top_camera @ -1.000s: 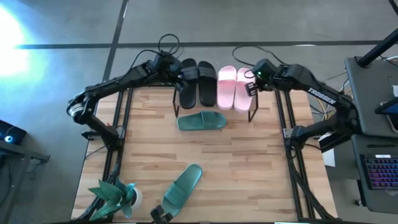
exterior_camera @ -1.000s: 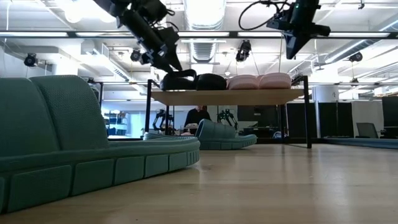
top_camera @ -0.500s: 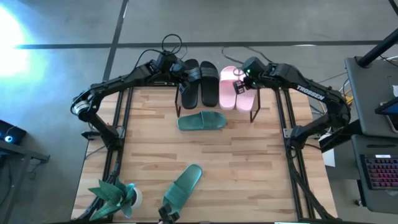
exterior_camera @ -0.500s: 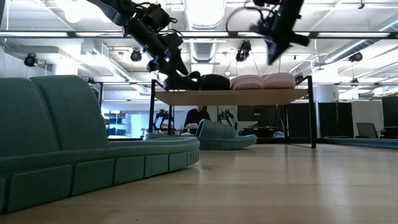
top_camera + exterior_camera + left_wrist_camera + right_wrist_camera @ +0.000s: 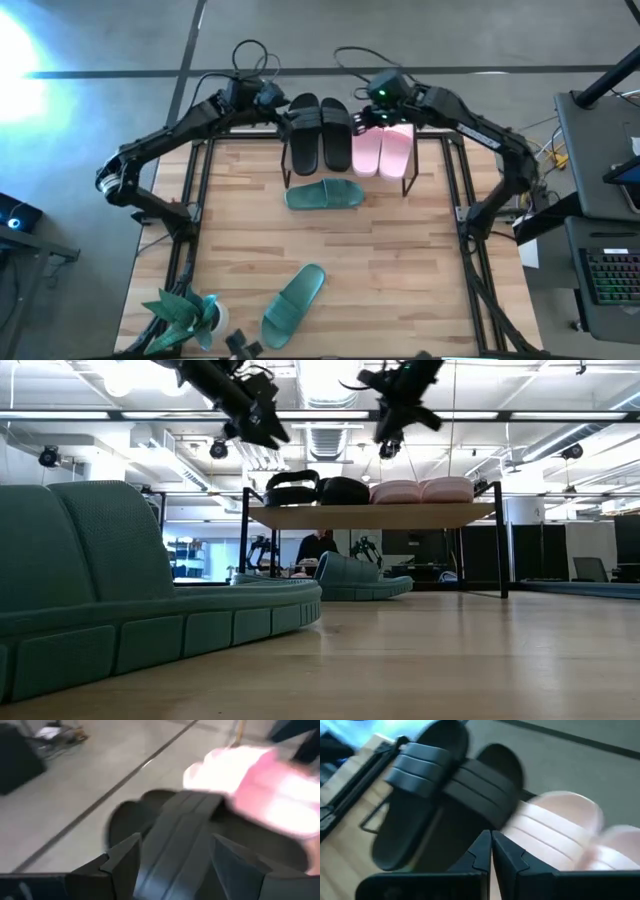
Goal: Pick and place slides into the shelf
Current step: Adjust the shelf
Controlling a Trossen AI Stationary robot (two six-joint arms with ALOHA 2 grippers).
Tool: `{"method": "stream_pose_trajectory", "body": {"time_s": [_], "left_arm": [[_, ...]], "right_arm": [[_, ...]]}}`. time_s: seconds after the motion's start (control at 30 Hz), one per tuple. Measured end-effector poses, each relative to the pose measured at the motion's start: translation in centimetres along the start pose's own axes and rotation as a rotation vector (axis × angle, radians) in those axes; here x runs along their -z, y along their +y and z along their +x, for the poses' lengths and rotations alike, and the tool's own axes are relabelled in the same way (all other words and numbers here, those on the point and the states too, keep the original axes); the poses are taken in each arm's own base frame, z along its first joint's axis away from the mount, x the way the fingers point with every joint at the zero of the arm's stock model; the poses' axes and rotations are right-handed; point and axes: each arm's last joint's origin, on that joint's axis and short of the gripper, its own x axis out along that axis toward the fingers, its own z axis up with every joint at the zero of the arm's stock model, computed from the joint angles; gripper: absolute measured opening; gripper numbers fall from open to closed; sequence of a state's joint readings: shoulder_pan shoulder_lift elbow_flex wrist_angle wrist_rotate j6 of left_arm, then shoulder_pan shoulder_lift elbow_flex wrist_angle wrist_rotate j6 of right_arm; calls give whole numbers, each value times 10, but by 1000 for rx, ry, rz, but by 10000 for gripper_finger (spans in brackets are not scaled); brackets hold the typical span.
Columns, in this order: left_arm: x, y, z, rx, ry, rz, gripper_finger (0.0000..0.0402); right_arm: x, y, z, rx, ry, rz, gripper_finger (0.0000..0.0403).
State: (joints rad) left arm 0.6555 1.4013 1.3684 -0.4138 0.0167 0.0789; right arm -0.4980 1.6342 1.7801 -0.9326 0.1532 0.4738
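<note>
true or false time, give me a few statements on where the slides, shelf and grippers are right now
1. Four slides sit on the shelf. True: the black pair and the pink pair.
2. Both teal slides are on the shelf. False: one teal slide lies on the table just in front of the shelf, the other teal slide near the table's front edge.
3. The right gripper is shut. True: its fingertips meet, holding nothing.
4. The left gripper grips a pink slide. False: it is open, above a black slide.
5. The potted plant stands on the shelf. False: it is at the table's front left corner.
</note>
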Motion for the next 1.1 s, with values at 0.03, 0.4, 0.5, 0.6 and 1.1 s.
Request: {"method": "stream_pose_trajectory", "body": {"time_s": [0.03, 0.4, 0.5, 0.6, 1.1], "left_arm": [[2, 3, 0, -21, 19, 5, 218], [42, 19, 12, 13, 230, -71, 218], [53, 14, 6, 108, 237, -61, 218], [69, 11, 1, 134, 266, -54, 218], [105, 3, -10, 210, 148, -110, 218]], "right_arm": [[-4, 5, 5, -13, 2, -14, 9], [-40, 39, 62, -146, 58, -83, 9], [-48, 46, 68, -183, 52, -84, 9], [-56, 51, 76, -229, 38, -82, 9], [-61, 56, 123, -347, -25, 6, 9]]}}
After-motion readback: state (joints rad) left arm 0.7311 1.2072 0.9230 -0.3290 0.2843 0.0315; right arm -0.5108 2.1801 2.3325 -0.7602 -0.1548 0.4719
